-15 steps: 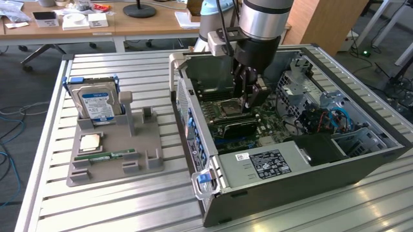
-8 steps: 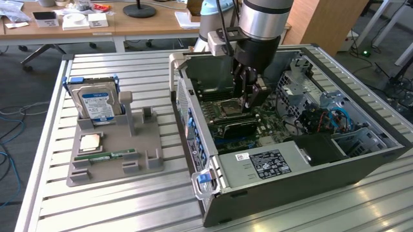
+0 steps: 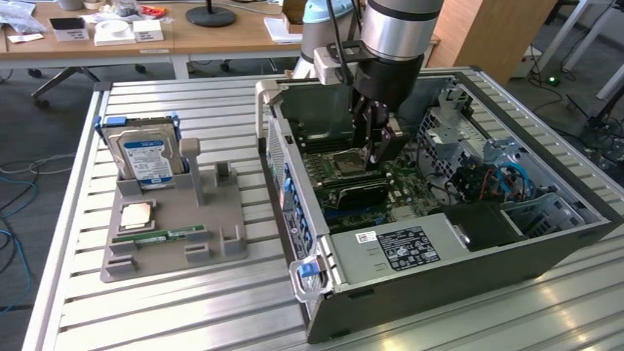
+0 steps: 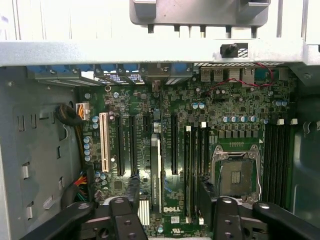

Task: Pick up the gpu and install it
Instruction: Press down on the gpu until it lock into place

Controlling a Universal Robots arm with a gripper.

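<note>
**Standing edge-up in a motherboard slot: the gpu, with the claw open around it**

The gpu stands on edge in a long slot of the green motherboard, beside the empty CPU socket. The claw hangs just above it with its jaws spread wide, one finger on either side of the card and not pinching it. All of this sits inside the open computer case. Well apart, on the exterior view's left, a grey holder carries a hard drive and a memory stick.

Showing one open computer case lying on one slatted table. Sitting beside it: one grey holder tray carrying one hard drive, one processor chip and one green memory stick. Reaching into the case: one robot arm.
</note>
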